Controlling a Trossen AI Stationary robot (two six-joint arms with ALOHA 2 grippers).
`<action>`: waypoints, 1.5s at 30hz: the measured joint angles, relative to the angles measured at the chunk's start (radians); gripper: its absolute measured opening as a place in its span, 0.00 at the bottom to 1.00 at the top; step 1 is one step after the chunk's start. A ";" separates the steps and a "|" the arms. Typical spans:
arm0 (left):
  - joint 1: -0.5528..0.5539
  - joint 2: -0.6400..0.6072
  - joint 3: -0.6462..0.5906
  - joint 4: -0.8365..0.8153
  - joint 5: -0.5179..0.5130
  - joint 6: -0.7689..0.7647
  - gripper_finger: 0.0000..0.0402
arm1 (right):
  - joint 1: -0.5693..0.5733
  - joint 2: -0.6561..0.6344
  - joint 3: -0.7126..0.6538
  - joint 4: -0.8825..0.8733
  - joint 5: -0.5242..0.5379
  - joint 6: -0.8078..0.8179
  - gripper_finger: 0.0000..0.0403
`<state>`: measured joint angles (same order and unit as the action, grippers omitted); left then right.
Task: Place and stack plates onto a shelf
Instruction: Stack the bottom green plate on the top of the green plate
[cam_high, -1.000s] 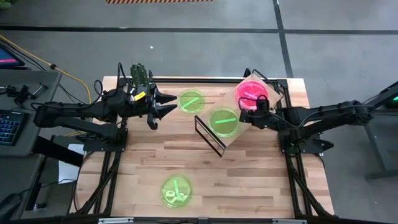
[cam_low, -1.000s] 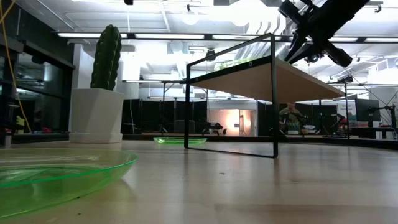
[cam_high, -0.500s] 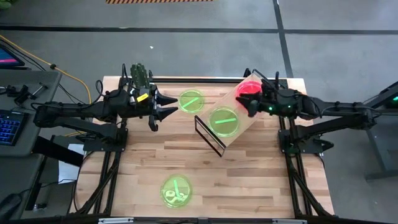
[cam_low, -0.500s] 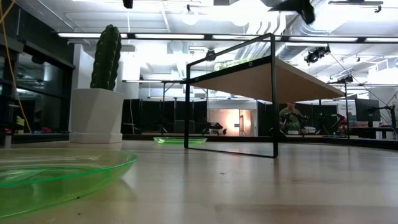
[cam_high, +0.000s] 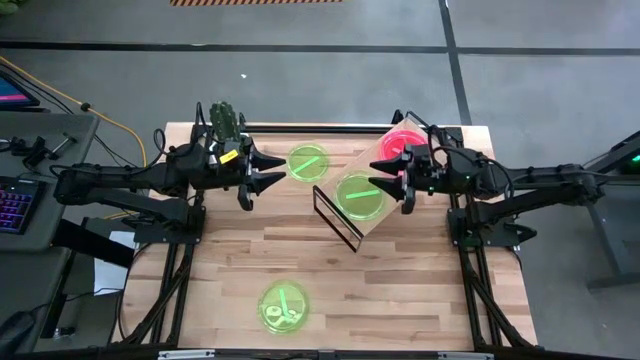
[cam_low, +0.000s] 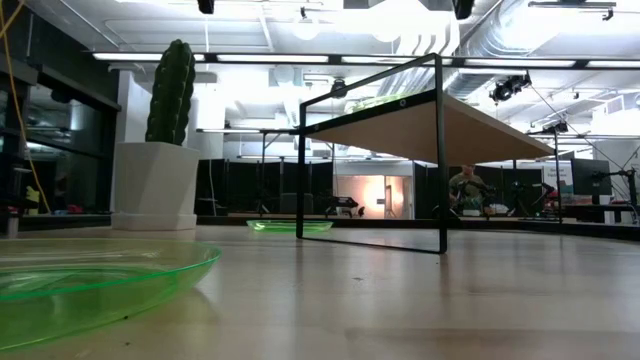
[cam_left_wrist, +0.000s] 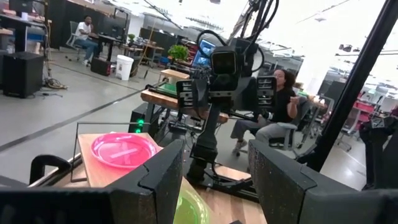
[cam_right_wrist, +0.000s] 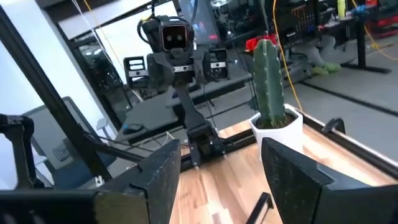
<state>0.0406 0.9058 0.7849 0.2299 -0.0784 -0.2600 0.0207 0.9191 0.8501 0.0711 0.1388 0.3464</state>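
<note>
Right pincer hangs open and empty over the shelf, between its green plate and pink plate; your left pincer, also open, waits beside the nearest desk plate. Low view shows another green plate close up. You likely fetch one next.

arms: two, dark, slim jointed links with black cables along them
left gripper: black wedge-shaped jaws parted, yellow label on the wrist housing
right gripper: black pointed jaws parted, small green light glowing on the wrist
bases: black tube frames at either counter edge
wrist heads: boxy black, square camera block in front, finned motor housings at both sides
</note>
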 joint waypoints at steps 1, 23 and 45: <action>0.000 0.000 0.000 0.001 0.000 0.000 0.42 | 0.000 0.000 0.000 0.002 0.000 -0.012 0.51; -0.520 0.322 0.008 -0.544 0.140 -0.266 0.42 | -0.001 0.000 0.001 0.014 0.000 -0.007 0.51; -0.628 0.617 -0.196 -0.184 -0.078 -0.512 0.42 | -0.001 0.000 0.002 -0.091 0.011 0.013 0.51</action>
<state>-0.5875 1.5233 0.5884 0.0458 -0.1562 -0.7719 0.0196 0.9188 0.8516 -0.0204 0.1497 0.3592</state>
